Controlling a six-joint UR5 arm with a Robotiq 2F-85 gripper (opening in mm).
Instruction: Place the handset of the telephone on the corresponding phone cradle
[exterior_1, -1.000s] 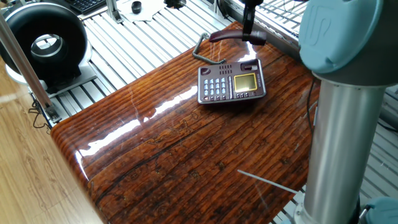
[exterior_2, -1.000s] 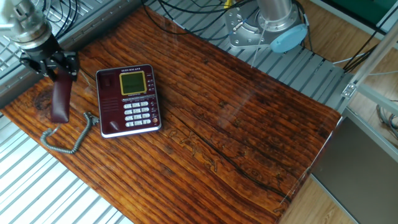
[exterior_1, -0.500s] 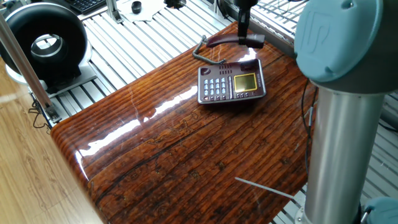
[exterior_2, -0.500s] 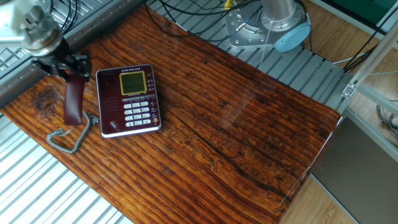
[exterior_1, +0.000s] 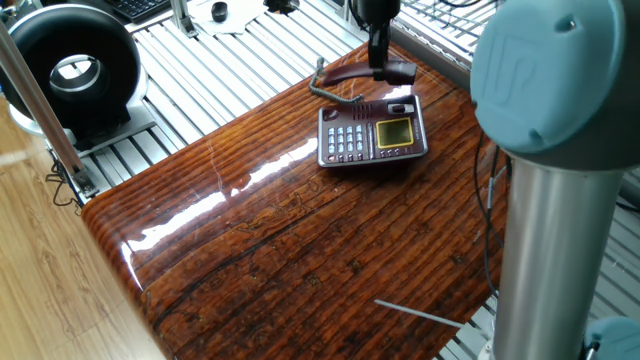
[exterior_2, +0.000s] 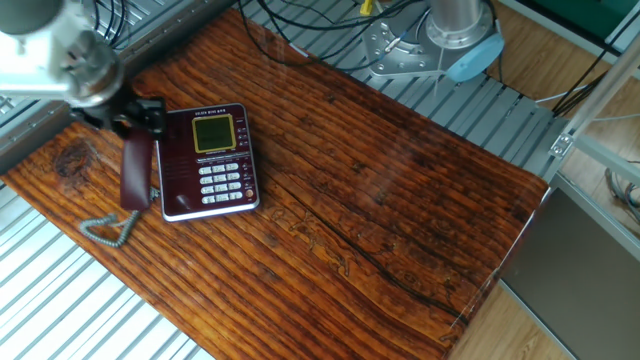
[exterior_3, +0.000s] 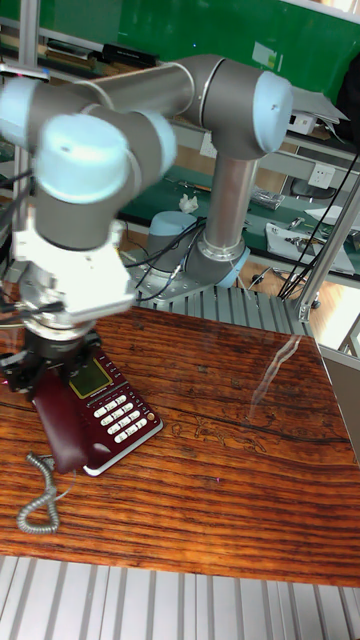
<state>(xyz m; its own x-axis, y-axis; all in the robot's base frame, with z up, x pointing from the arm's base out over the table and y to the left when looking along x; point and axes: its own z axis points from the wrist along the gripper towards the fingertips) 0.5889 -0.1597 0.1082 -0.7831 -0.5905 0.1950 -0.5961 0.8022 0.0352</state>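
My gripper (exterior_1: 378, 55) (exterior_2: 135, 118) (exterior_3: 50, 362) is shut on the middle of the dark maroon handset (exterior_1: 352, 76) (exterior_2: 134, 172) (exterior_3: 57, 415). It holds the handset lifted, parallel to the telephone (exterior_1: 372, 132) (exterior_2: 207, 162) (exterior_3: 112, 405). The handset hangs right beside the phone cradle (exterior_1: 366, 108) (exterior_2: 173, 150), its edge about level with the cradle's outer rim. The coiled grey cord (exterior_1: 328, 90) (exterior_2: 108, 231) (exterior_3: 40, 495) trails from one end down onto the wood. The keypad and yellow-green display are uncovered.
The phone sits near one corner of a glossy wooden tabletop (exterior_1: 300, 230) ringed by aluminium slats (exterior_1: 240, 60). A black round device (exterior_1: 70, 65) stands beyond the table. The arm's grey column (exterior_1: 560, 230) fills the right of one view. The robot base (exterior_2: 440, 40) is bolted at the far side.
The gripper has carried the handset sideways toward the phone base, from clear of it to right beside the cradle. The cord has dragged along with it.
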